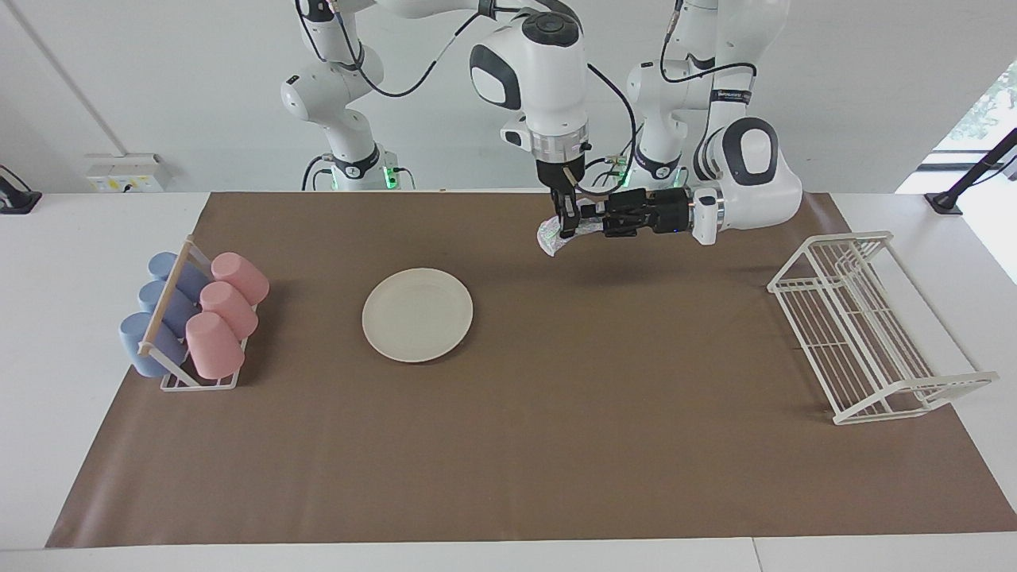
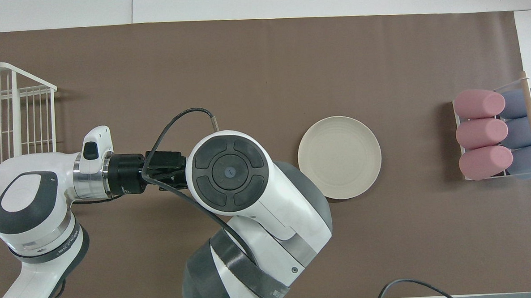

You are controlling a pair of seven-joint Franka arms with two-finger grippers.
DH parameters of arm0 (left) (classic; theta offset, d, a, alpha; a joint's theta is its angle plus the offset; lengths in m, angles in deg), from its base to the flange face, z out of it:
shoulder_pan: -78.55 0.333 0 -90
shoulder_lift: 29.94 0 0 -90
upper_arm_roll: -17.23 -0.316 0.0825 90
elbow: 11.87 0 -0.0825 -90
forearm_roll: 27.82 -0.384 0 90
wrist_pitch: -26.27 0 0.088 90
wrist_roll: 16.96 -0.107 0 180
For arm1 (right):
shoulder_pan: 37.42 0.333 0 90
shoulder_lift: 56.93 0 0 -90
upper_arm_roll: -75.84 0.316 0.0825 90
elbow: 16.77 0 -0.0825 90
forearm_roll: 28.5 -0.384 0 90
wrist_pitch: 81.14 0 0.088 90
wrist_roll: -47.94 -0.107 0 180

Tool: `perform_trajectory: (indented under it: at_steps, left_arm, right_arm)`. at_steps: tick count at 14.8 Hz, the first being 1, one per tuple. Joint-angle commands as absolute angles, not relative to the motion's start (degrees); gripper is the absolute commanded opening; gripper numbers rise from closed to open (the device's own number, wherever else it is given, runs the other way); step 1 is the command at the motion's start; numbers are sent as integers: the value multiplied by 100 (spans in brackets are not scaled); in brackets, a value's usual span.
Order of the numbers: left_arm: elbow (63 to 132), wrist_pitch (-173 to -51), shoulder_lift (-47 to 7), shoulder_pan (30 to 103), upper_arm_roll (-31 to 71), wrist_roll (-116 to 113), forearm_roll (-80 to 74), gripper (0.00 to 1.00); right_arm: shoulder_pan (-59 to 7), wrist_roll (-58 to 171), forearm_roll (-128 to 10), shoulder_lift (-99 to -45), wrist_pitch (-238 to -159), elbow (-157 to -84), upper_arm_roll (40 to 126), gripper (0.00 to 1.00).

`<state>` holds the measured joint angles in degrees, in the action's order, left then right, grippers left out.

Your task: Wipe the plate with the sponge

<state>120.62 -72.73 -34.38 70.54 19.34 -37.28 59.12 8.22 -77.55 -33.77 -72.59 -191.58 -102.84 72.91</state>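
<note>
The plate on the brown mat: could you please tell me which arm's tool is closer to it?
Right. The right tool hangs with the sponge over the mat, toward the left arm's end from the plate; the left tool is further out that way.

Cup rack (image 1: 195,326), wire dish rack (image 1: 870,326), brown mat (image 1: 556,445).

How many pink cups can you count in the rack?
3: all lie in a row in the cup rack at the right arm's end, one nearest the robots, one in the middle, one farthest.
</note>
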Motion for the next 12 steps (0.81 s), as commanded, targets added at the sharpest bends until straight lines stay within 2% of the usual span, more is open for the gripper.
perform_trajectory:
  at_steps: [1,2,3,4,8,12]
  left_arm:
    - [12199,-7357,-3609,6959,1872,-3743,5963,100]
    - [12199,-7357,-3609,6976,1872,-3743,5954,100]
    - [12190,-7357,-3609,6994,1872,-3735,5850,100]
    - [12181,-7349,-3617,7012,1872,-3735,5770,100]
    - [12120,-7357,-3644,7125,1846,-3656,5717,100]
    - [11699,-7358,-3635,7433,1846,-3147,4735,100]
  right_arm:
    - [732,-7320,-3395,-7153,-19259,-10544,7259,30]
    - [653,-6865,-3352,-7091,-19241,-10675,7258,29]
    - [635,-6495,-3343,-7065,-19232,-10772,7258,18]
    - [626,-6204,-3325,-7021,-19241,-10860,7250,1]
    - [495,-5167,-3307,-6837,-19285,-11308,7241,0]
    - [-67,-2622,-3307,-6652,-19285,-11853,7241,0]
